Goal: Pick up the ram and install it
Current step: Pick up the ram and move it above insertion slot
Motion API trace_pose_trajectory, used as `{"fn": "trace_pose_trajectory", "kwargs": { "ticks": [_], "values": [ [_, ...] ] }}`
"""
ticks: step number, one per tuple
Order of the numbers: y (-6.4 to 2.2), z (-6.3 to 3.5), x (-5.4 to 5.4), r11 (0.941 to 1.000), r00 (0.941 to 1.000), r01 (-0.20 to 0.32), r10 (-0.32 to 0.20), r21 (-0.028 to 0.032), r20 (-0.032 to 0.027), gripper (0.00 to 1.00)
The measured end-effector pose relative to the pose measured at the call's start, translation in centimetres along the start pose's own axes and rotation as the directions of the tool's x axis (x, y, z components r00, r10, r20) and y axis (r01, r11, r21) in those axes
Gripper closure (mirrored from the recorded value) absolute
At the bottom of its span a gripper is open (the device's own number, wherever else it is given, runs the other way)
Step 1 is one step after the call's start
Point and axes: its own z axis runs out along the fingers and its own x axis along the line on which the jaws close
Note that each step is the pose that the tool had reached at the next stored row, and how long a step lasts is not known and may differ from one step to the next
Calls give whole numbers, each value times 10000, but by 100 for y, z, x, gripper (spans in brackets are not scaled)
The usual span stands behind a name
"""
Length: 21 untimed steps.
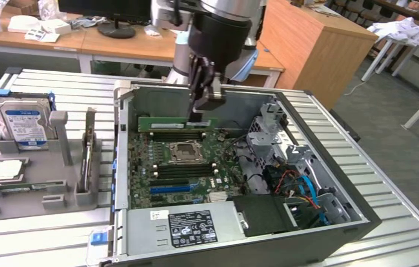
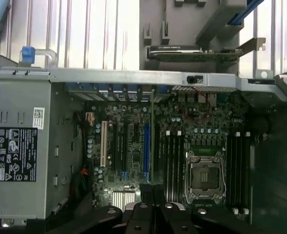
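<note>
On the left of the ribbed metal desk [image 1: 387, 183], a silver hard drive [image 1: 25, 125] stands upright in a grey holder [image 1: 38, 183]. Right of it lies the open computer case [image 1: 131, 161], its motherboard [image 1: 157, 167] facing up. The green ram [image 1: 164, 123] is in the air above the open case, level and on edge. It touches no slot. The hand [image 1: 200, 118] comes straight down and pinches the ram near its right end. Blue and orange cables [image 1: 306, 189] are bundled at the case's right.
</note>
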Motion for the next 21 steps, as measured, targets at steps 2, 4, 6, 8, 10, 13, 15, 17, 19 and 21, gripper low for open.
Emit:
{"fn": "trace_pose_trajectory", "kwargs": {
  "ticks": [2,4,6,8,10,13,15,17,19,21],
  "values": [
    [-73,-3,1,10000,10000,3,-3,0,0,89],
    [-146,-6,2,10000,10000,4,-4,0,0,89],
    [-209,-9,3,10000,10000,6,-6,0,0,89],
    [-257,-12,4,10000,10000,6,-6,0,-1,89],
    [-279,-13,4,10000,10000,7,-7,0,-1,89],
    [-281,-12,3,10000,10000,5,-5,0,0,89],
    [-282,-12,2,10000,10000,6,-6,0,1,89],
    [-284,-10,-7,10000,10000,9,-9,0,1,89],
    [-285,-8,-26,10000,10000,7,-7,1,2,89],
    [-287,-5,-50,10000,10000,6,-6,1,0,89]
  ]
}}
